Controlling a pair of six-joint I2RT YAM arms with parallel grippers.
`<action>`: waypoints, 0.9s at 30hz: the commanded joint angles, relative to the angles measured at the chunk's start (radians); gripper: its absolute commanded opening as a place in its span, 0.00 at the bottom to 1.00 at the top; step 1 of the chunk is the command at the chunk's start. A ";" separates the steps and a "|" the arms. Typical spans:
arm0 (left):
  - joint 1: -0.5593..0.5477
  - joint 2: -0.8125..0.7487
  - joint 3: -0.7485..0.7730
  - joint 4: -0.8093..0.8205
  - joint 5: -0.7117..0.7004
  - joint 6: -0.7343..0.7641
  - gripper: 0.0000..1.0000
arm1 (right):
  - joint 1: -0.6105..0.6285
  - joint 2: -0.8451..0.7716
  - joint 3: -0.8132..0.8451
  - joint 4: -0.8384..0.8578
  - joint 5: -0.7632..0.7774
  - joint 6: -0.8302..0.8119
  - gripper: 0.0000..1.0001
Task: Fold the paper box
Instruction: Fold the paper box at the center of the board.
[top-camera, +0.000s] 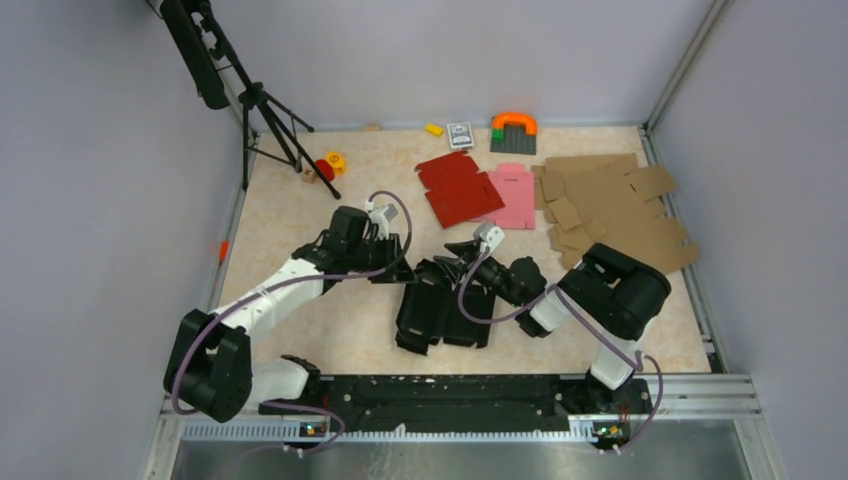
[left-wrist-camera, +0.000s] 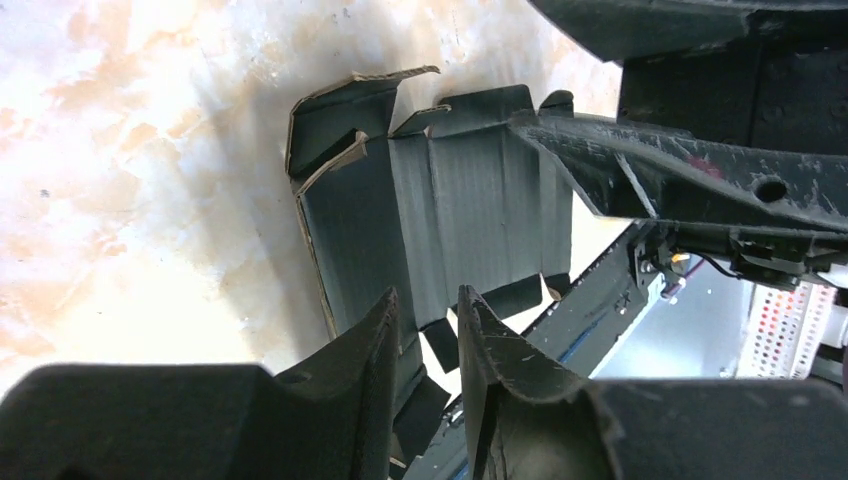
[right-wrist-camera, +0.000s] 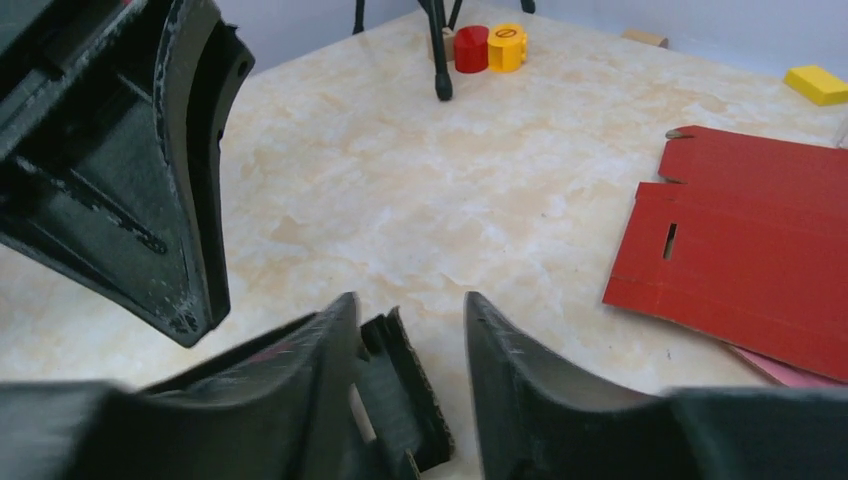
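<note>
The black paper box lies partly folded on the table between the two arms, with flaps and tabs raised. In the left wrist view its creased panels spread ahead of the fingers. My left gripper sits at the box's upper left edge, its jaws a narrow gap apart, with cardboard showing through the gap. My right gripper is at the box's top edge. It is open, and a raised black flap stands just inside its left finger without being pinched.
A red blank, a pink blank and brown cardboard blanks lie behind the box. A tripod stands at the back left with small red and yellow pieces by its foot. Toy blocks sit along the back wall.
</note>
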 joint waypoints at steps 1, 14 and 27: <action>-0.022 -0.010 0.066 -0.056 -0.092 0.043 0.29 | 0.007 -0.078 0.014 -0.019 0.057 0.038 0.52; -0.036 -0.033 0.069 -0.170 -0.273 0.034 0.36 | 0.013 -0.539 0.205 -1.301 0.292 0.491 0.68; -0.008 -0.129 -0.039 -0.118 -0.322 -0.067 0.10 | 0.012 -0.872 0.001 -1.702 0.252 0.823 0.48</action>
